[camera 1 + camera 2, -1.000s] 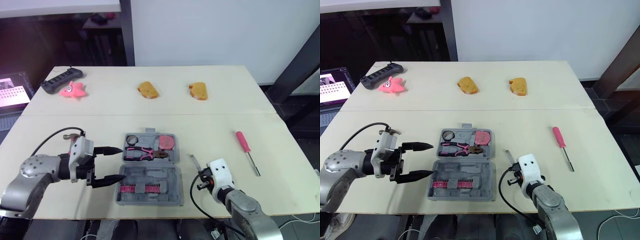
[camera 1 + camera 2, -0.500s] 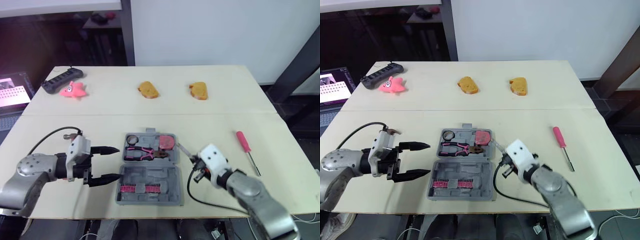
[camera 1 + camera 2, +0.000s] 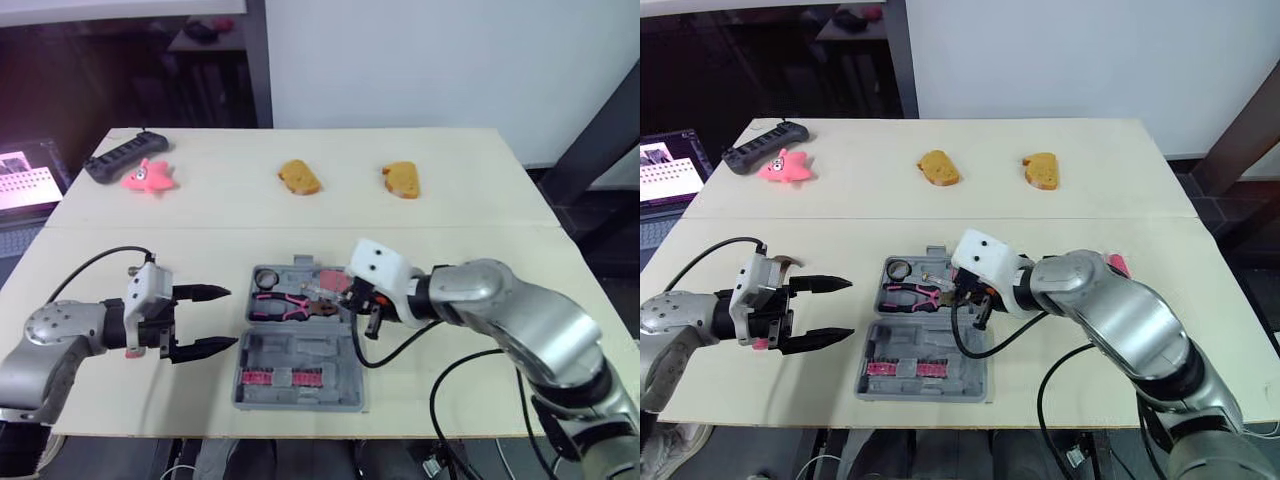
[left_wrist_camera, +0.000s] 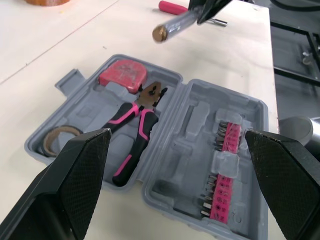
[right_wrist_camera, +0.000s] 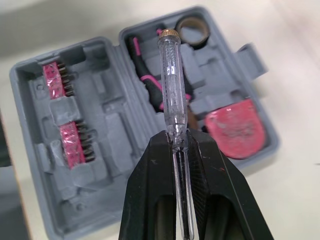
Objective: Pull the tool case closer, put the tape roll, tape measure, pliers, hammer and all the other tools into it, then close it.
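Observation:
The grey tool case (image 3: 300,352) lies open at the table's front middle. Its far half holds a tape roll (image 3: 265,277), pink-handled pliers (image 3: 285,303) and a pink tape measure (image 3: 333,285); the near half holds pink bit strips (image 4: 224,165). My right gripper (image 5: 178,136) hovers over the case's far right part, shut on a clear-handled screwdriver (image 5: 172,85) that points across the case. Left of the case, my left gripper (image 3: 230,318) stands open and holds nothing. A pink-handled screwdriver (image 4: 172,7) lies on the table to the right, beyond my right arm.
At the table's far left are a black power strip (image 3: 118,160) and a pink star toy (image 3: 148,178). Two bread pieces (image 3: 299,177) (image 3: 401,180) lie at the far middle. A seam crosses the table behind the case.
My right arm swung from the front right edge leftward over the case, carrying the clear screwdriver. My left gripper drew back a little to the left, still open.

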